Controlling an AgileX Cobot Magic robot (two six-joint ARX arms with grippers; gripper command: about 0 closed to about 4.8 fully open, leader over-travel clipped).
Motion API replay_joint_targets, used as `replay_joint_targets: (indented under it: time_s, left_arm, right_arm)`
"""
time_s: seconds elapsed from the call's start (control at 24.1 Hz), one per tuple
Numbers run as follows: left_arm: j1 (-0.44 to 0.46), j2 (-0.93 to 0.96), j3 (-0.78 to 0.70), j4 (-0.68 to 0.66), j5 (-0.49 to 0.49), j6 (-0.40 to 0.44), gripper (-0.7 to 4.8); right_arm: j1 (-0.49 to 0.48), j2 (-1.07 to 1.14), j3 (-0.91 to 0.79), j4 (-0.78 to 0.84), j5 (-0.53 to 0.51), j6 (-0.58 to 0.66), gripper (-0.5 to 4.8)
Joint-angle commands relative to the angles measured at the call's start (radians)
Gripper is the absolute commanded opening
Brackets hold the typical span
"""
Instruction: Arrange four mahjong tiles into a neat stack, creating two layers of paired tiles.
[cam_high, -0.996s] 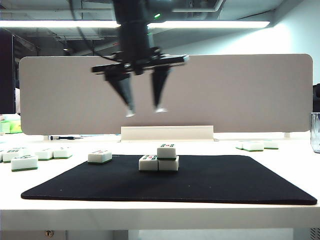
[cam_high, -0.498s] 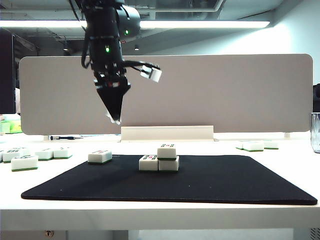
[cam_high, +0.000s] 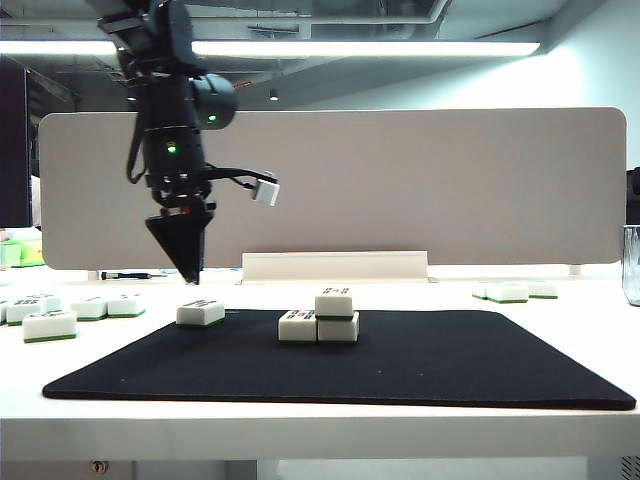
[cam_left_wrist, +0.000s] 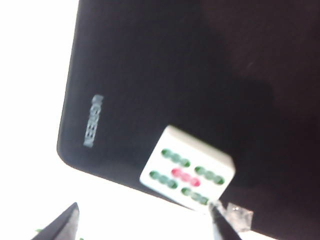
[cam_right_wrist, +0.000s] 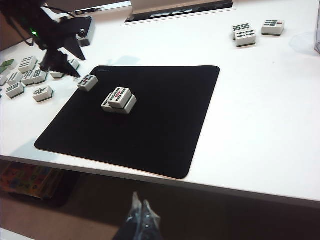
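Note:
Three mahjong tiles form a partial stack (cam_high: 320, 320) on the black mat (cam_high: 450, 360): two side by side and one on top at the right. A fourth tile (cam_high: 200, 312) lies alone at the mat's back left corner; in the left wrist view its face (cam_left_wrist: 187, 172) shows green and red dots. My left gripper (cam_high: 190, 272) points down just above this loose tile, seen edge-on. Its fingers (cam_left_wrist: 67, 225) stand wide apart, so the left gripper (cam_left_wrist: 144, 210) is open and empty. My right gripper (cam_right_wrist: 140, 204) is shut, raised in front of the table's near edge, far from the stack (cam_right_wrist: 119, 100).
Several spare tiles (cam_high: 50, 322) lie on the white table left of the mat, and more tiles (cam_high: 510, 291) at the back right. A white partition board (cam_high: 450, 190) closes the back. A glass (cam_high: 631, 265) stands at the right edge, and a pen (cam_high: 125, 275) lies at the back left.
The left arm swung from above the stack to the left and came down over the loose tile, rolling its wrist so the fingers show edge-on. No tile moved.

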Motion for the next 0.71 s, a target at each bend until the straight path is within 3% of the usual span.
replay_joint_targets:
  time_s: [0.04, 0.37, 0.71]
  left_arm:
    - [0.024, -0.006, -0.002, -0.013, 0.077, 0.006, 3.46]
    - [0.036, 0.001, -0.052, -0.008, 0.117, 0.203, 3.50]
    - [0.035, 0.038, -0.052, 0.013, 0.117, 0.212, 3.50]
  right_arm:
    - [0.001, -0.011, 0.002, 0.010, 0.005, -0.003, -0.01]
    - [0.001, -0.011, -0.034, 0.009, 0.003, -0.003, -0.01]
    - [0.001, -0.011, -0.034, 0.010, 0.004, -0.003, -0.01]
